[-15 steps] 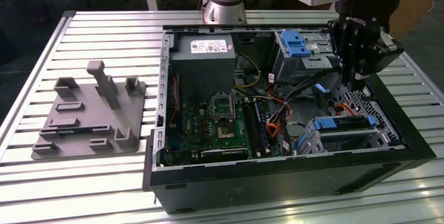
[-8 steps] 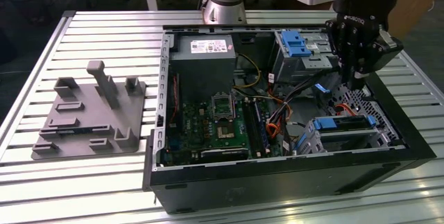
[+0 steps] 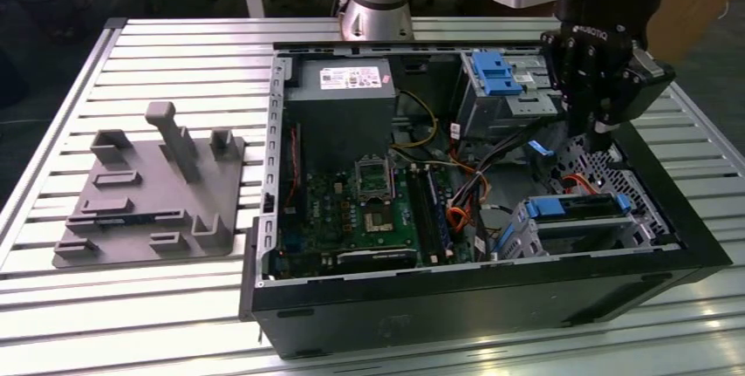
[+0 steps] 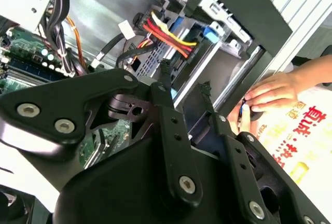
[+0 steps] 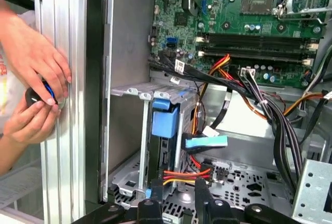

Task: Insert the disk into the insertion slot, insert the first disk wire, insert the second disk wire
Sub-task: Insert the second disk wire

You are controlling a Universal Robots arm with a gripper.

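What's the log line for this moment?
disk: in drive cage | gripper: open, empty, over cage | blue plug: hanging beside cage

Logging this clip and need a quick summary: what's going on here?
The robot arm's black gripper hangs open and empty near the boxy perforated silver drive cage inside the open computer case. The silver hard drive in its bright blue plastic carrier already sits in that cage. A dark cable's bright blue plug lies beside it; whether it is seated is unclear. Outside the case, a person's hands hold a small dark object.
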